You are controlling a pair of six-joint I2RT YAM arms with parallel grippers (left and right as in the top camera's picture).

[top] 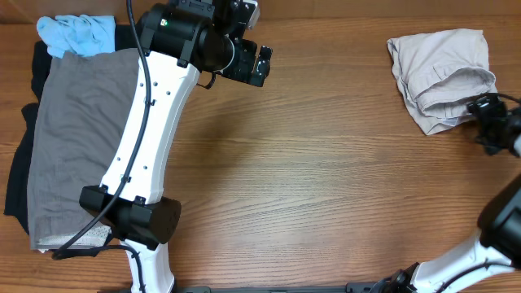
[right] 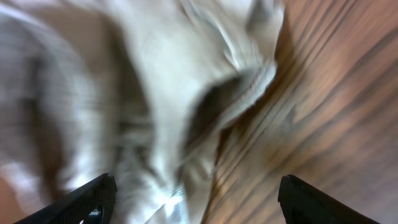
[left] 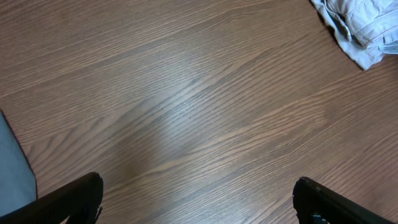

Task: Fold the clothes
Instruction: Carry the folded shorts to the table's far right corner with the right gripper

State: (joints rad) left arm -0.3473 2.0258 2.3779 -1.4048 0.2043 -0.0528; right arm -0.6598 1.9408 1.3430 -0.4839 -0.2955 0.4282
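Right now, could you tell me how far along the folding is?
Looks done: the grey piece lies flat at the left. In hand: the right gripper, open, is at the rumpled trousers; the left gripper is open over the table. Left: trousers and the crumpled blue piece.

motion blur over cream trousers (right: 155, 93)

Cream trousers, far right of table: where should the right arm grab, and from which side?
Probably best to take the cream trousers at the thick layered edge on the corner nearest the right arm, coming in low from the right. The folds stack there into a raised lip, and the right gripper, jaws open, sits right beside it.
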